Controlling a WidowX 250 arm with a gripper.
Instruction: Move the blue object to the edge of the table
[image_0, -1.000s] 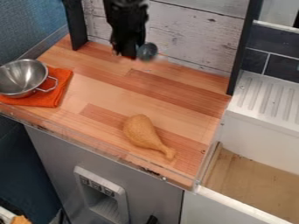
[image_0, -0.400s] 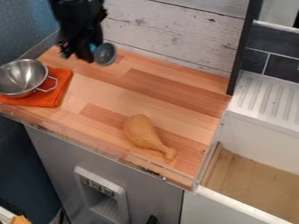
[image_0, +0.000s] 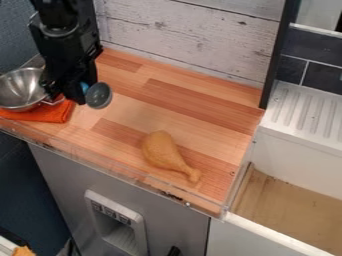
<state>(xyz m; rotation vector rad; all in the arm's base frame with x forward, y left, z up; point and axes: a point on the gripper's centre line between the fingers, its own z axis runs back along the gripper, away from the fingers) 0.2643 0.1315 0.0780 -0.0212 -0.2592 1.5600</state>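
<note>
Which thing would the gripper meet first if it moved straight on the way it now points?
Probably the wooden countertop near the orange cloth: the gripper points down, holding the blue object. Its height is unclear, so the exact spot is uncertain.

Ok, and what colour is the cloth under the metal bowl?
The cloth is orange, seen best in the camera view.

You have bright, fairly even light on the wooden counter around the drumstick, with a soft pale sheen behind it. To the drumstick's left, you see small glints on the metal bowl; you cannot tell the light's source.
</note>
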